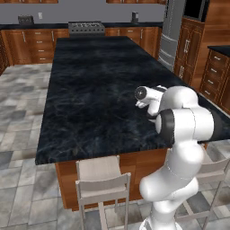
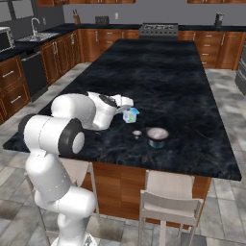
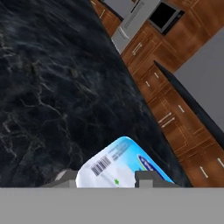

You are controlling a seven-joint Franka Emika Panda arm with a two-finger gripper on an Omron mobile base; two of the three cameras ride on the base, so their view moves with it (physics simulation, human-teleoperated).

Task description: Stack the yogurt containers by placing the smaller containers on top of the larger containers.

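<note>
The small tub [image 2: 130,115] with the light-blue top is seen just beside the robot's hand, near the front edge of the dark island counter [image 2: 182,77]. In the hand view it sits between the two finger tips of the gripper [image 3: 106,180], which stand apart on either side of it and hold it. The hand appears to be holding the tub up off the counter. The larger tub [image 2: 157,136], with a pale round top, stands to the right and a little nearer, well apart from the small one, and is judged to be the base for stacking. A tiny round pinkish item [image 2: 137,133] lies between them.
</note>
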